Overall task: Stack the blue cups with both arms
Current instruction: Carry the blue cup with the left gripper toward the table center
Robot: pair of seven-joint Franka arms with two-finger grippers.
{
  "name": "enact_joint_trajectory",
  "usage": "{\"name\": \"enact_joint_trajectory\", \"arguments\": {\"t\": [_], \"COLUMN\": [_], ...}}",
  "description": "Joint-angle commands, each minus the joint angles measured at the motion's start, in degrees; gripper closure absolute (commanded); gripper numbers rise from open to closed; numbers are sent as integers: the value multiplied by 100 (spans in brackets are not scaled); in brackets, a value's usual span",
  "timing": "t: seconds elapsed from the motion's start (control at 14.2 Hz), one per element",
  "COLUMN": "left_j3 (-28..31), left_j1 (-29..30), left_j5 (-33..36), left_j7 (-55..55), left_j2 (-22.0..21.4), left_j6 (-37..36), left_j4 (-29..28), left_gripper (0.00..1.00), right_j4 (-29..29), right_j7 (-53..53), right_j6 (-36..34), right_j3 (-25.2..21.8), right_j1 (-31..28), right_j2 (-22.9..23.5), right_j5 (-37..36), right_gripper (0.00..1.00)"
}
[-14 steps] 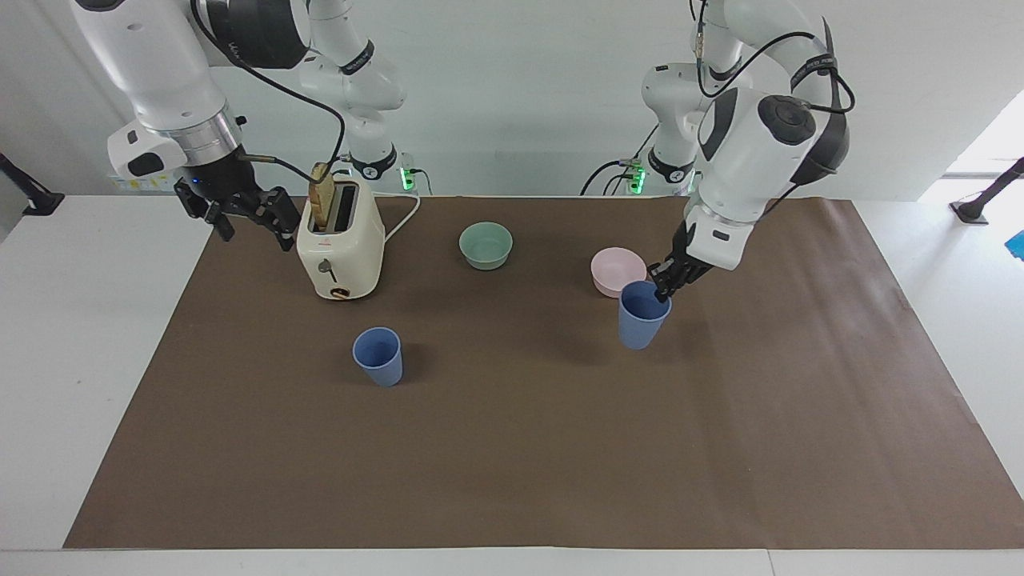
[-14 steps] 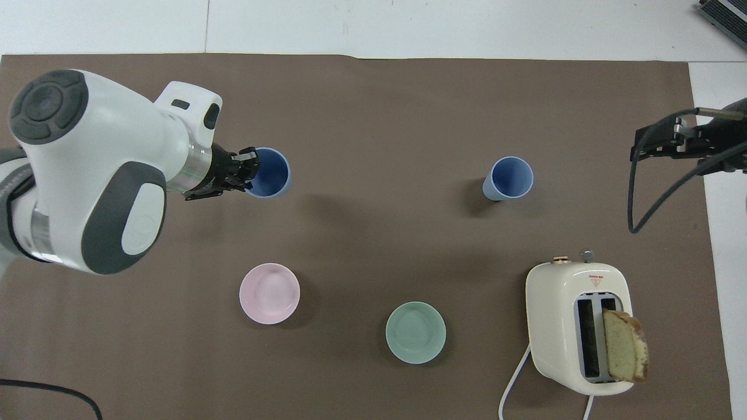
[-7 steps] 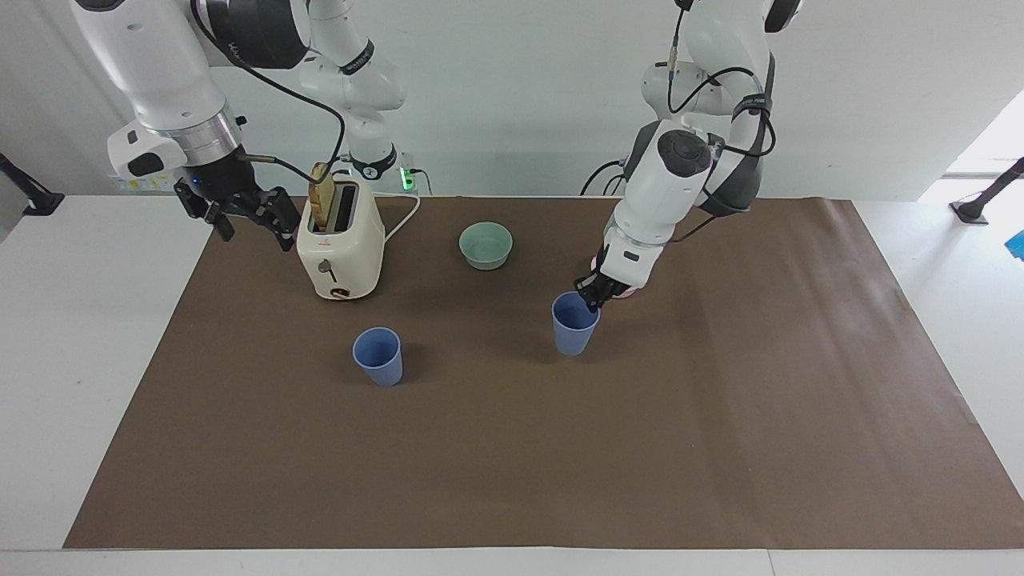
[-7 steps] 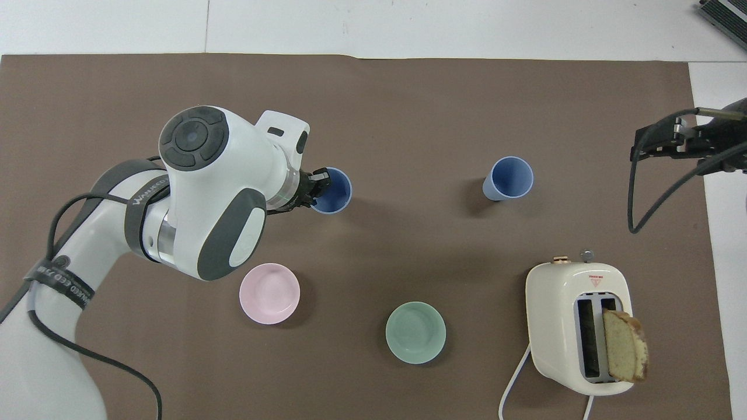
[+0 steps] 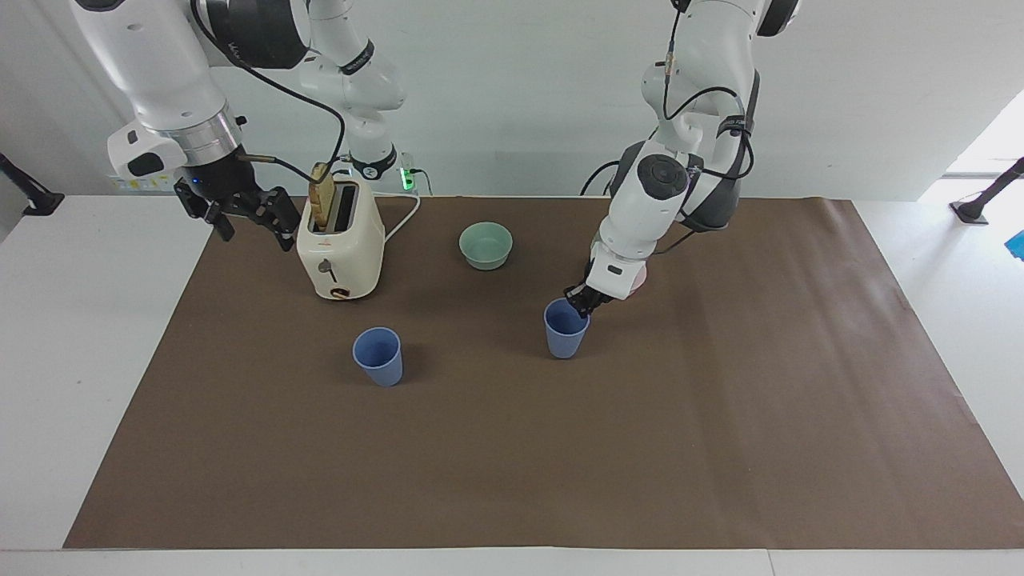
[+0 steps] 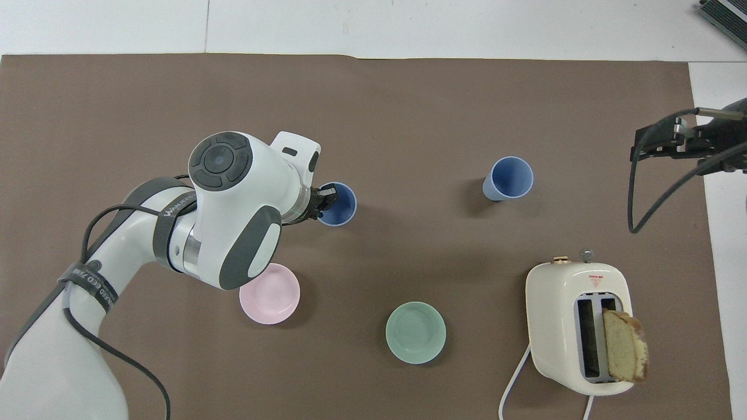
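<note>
A white table (image 5: 48, 336) carries a brown paper mat (image 5: 512, 464); on it stand a cream toaster (image 5: 340, 248), mint-green bowl (image 5: 486, 245), pink bowl (image 6: 269, 293) and one free blue plastic cup (image 5: 378, 357).

Periwinkle-blue cups (image 5: 378, 356), mint bowl (image 5: 486, 245), brown mat (image 5: 560, 448).

A cream toaster (image 5: 340, 242) holding a bread slice (image 5: 322, 196), a mint-green bowl (image 5: 486, 245) and a pink bowl (image 6: 269, 293) sit on a brown mat (image 5: 512, 464).

Pink bowl (image 5: 638, 280) mostly behind left arm (image 5: 640, 216)
</note>
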Motion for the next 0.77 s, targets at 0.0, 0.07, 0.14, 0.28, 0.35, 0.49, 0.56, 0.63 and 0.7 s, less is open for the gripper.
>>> {"name": "enact_joint_trajectory", "arguments": {"t": [0.0,0.07,0.14,0.28,0.35,0.49,0.56,0.63,0.7], "left_j3": [84,84,84,84,84,84,84,93,93], "left_j1": [-72,-72,-72,-116,-133,-107,-90,-72,-55], "left_j5": [18,18,18,18,18,18,18,18,18], "left_j7": [126,126,126,135,135,144,170,188,205], "left_j2": [-179,-188,-188,-92,-48,-39,-39,-39,-30], "left_j6": [205,301,345,416,451,442,443,443,434], "left_j4": [-286,-339,-357,-331,-296,-304,-304,-296,-278], "left_gripper": [100,100,100,100,100,100,98,59,1], "right_j4": [-102,-102,-102,-102,-102,-111,-102,-102,-102], "right_j7": [-100,-100,-100,-100,-100,-100,-100,-100,-100], "right_j6": [29,29,29,29,29,20,29,20,29], "right_j3": [23,23,23,23,23,23,32,23,23], "right_j1": [-62,-62,-62,-62,-62,-62,-53,-53,-62], "right_j2": [-96,-96,-96,-96,-96,-96,-96,-96,-96], "right_j5": [22,22,22,13,22,22,13,22,13], "right_gripper": [0,0,0,0,0,0,0,0,0]}}
